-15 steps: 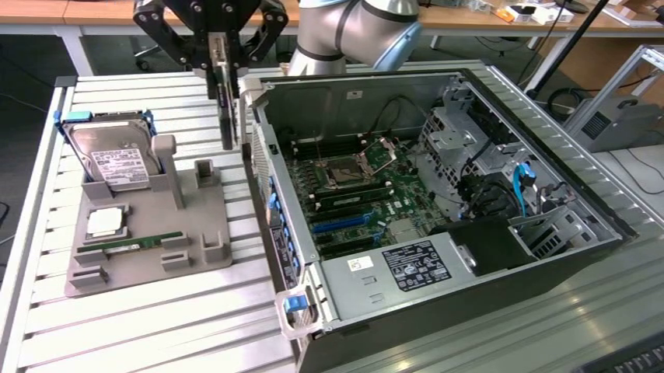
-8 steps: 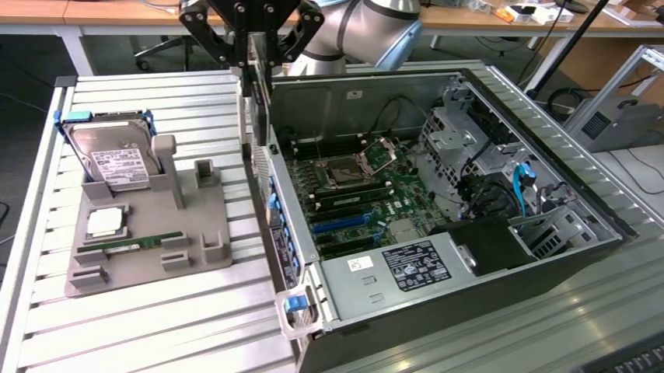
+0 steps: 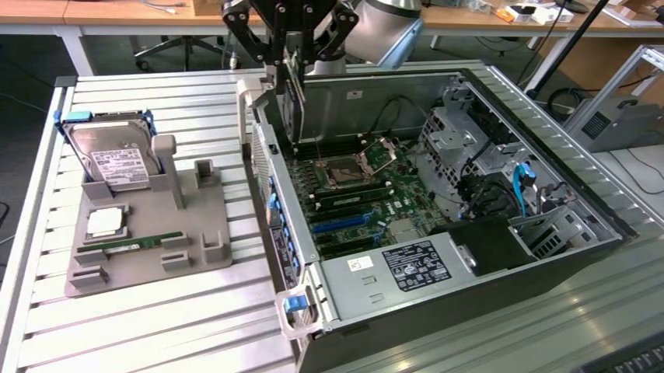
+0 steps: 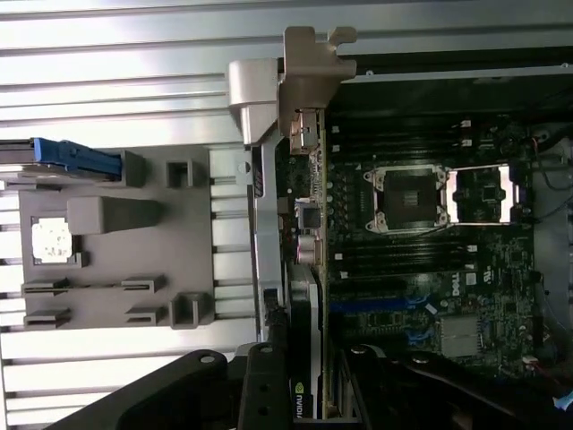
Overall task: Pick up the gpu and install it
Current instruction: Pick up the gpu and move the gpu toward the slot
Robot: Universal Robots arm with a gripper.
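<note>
Right now the gripper (image 3: 291,61) hangs over the open computer case (image 3: 581,225), its 2 fingers (image 4: 267,394) pinching the gpu (image 3: 298,109) between them by its upper part. The gpu hangs on edge, clear of the table (image 3: 155,93), close along the case wall at the exterior view's left and above the motherboard (image 3: 363,198). Whether its lower edge touches the board I cannot tell. In the wrist view its silver bracket (image 4: 309,81) points away from the fingers. Near the table's edge at the exterior view's left lies a grey holder (image 3: 197,233) with 1 hard drive (image 3: 117,159) leaning in it, 1 processor chip (image 3: 106,221) and 1 green memory stick (image 3: 130,247).
</note>
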